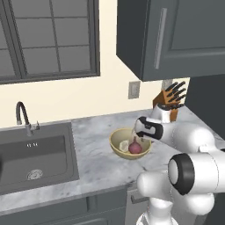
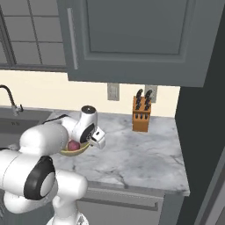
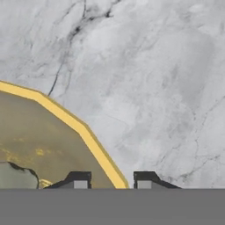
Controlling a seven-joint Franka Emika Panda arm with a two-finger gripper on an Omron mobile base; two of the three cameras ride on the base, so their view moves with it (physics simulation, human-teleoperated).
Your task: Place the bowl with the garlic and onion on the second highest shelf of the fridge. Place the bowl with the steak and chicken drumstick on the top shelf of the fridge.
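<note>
A yellow bowl (image 1: 115, 148) stands on the marble counter (image 1: 96, 132) just right of the sink. The pale garlic (image 1: 124, 145) and the reddish-purple onion (image 1: 135, 147) lie inside it. My gripper (image 3: 112, 180) reaches down at the bowl's far right side. Its two fingertips (image 3: 79, 180) are still open astride the rim (image 3: 83, 127), one inside the bowl and one outside. From the right base view the arm hides most of the bowl (image 2: 75, 152), and the onion (image 2: 73, 145) peeks out. The bowl with the steak and chicken drumstick, and the fridge shelves, are out of view.
A steel sink (image 1: 39, 158) with a curved faucet (image 1: 22, 115) lies to the left. A knife block (image 2: 141, 115) stands against the back wall under a dark upper cabinet (image 2: 132, 39). The counter's right end meets a tall dark panel (image 2: 202, 132).
</note>
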